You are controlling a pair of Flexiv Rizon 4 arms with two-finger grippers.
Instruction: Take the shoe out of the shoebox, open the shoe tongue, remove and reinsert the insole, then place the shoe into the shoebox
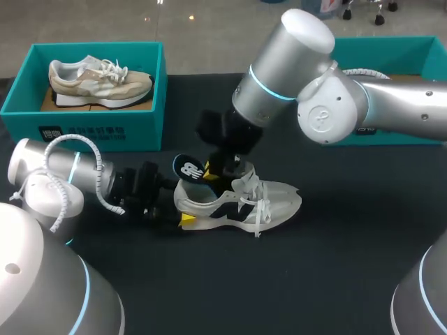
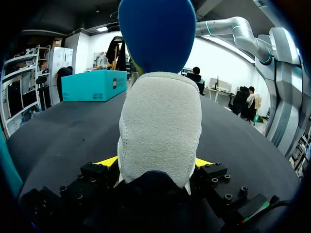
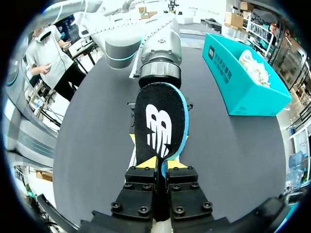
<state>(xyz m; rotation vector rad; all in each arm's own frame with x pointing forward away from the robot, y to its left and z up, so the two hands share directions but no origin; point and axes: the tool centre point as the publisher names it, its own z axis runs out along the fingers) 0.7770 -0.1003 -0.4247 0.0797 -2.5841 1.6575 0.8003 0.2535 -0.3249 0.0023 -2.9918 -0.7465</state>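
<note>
Centrally on the black tabletop (image 1: 335,265), well clear of the teal shoebox (image 1: 84,129) at the far-left corner that holds a beige sneaker (image 1: 98,80), lies the white sneaker (image 1: 269,199). The left gripper (image 2: 156,162) pinches its heel from both sides. The right gripper (image 3: 156,164) is clamped on the black insole (image 3: 160,124), which angles up over the heel opening.

White shoe (image 1: 279,199): rough, fuzzy cloth at heel. Black insole (image 1: 188,169): smooth fabric top, matt blue underside. Matt black table (image 1: 335,279).

Even overhead light, soft shadows
</note>
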